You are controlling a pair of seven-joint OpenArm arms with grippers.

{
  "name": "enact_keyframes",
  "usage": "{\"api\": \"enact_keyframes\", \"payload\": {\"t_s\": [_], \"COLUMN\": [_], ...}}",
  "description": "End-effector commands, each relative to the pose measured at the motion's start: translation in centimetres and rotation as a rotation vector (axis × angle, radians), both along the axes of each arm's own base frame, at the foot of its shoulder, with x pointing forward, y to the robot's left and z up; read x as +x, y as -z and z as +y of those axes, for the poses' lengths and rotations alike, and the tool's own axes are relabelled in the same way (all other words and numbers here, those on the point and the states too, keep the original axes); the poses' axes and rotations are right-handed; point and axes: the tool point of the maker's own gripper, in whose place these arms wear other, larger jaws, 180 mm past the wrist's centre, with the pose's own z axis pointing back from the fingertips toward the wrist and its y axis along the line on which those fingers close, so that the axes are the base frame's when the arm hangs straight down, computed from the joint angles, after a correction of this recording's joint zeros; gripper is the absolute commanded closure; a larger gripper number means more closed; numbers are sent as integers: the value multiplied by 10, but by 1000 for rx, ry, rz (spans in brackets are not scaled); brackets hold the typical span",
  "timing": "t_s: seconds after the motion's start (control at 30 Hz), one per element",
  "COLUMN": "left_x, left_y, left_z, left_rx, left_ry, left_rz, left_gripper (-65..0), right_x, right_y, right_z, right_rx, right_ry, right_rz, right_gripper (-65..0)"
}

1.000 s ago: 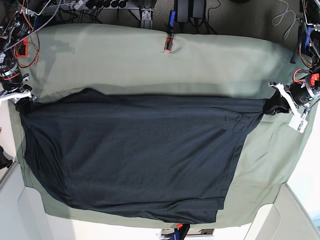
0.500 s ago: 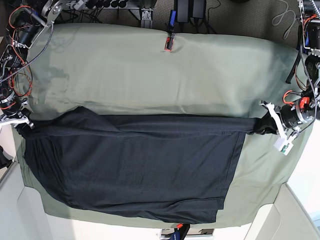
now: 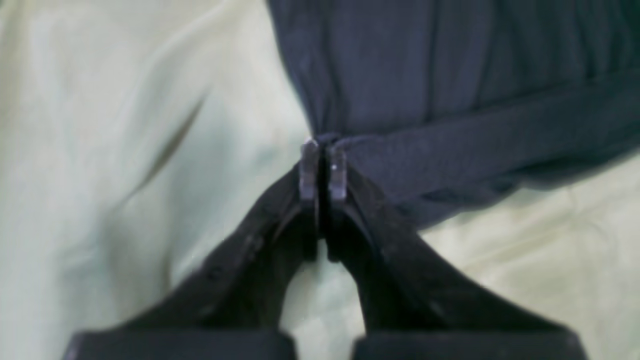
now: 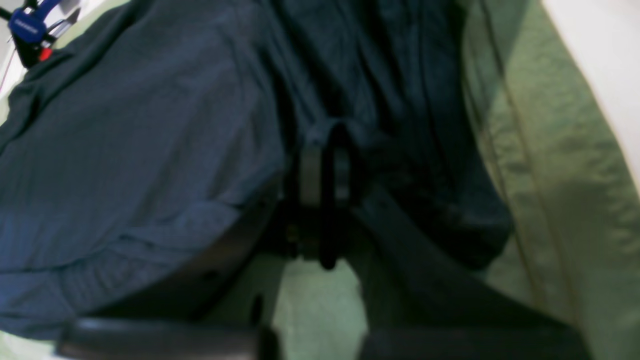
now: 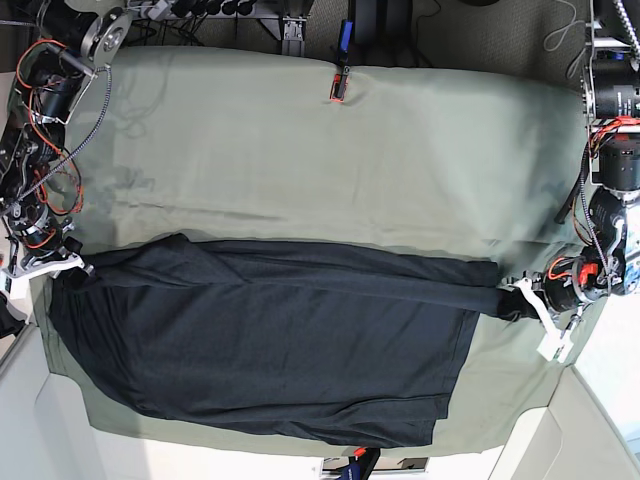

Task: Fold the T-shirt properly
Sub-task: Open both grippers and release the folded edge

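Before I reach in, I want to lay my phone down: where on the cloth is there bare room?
The broadest bare patch of sage-green cloth lies between the two arms, beyond the T-shirt's far edge. A smaller one borders its right side in the base view. Both shirt corners are crowded by jaws.

Soft foreground blur, wrist views

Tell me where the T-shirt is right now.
In the base view, the T-shirt lies on the lower half of the tablecloth, between the two grippers.
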Motion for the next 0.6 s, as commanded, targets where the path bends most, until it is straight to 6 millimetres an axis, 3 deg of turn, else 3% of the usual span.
{"api": "enact_keyframes", "payload": {"t_s": [0.0,0.03,0.13,0.2,0.27,0.3,0.4,0.57], "left_x": [16,18,21,19,17,16,9,1], "left_y": [-23,-22,-17,-13,-11,-9,-7,-42], "left_z": [6,5,4,6,7,7,14,16], "left_rx": [-5,-13,-38,-44,-39,-35,-43,-214], "left_ry": [-11,-19,-37,-45,-44,-41,-74,-50], "left_rz": [-67,-61,-44,-33,-19,-1,69,68], "left_gripper": [0,0,-187,-312,-327,-327,-327,-326], "right_x": [16,19,22,21,22,23,27,22], "right_y": [-23,-23,-21,-19,-21,-25,-43,-72], "right_z": [-6,-5,-3,-1,0,1,-2,-14], "right_rx": [-11,-7,2,15,28,37,82,60], "right_ry": [4,4,5,4,-4,-13,-25,-56], "right_rz": [-70,-69,-71,-68,-83,-100,-167,-197], "right_gripper": [0,0,-8,-199,-337,-358,-358,-357]}}
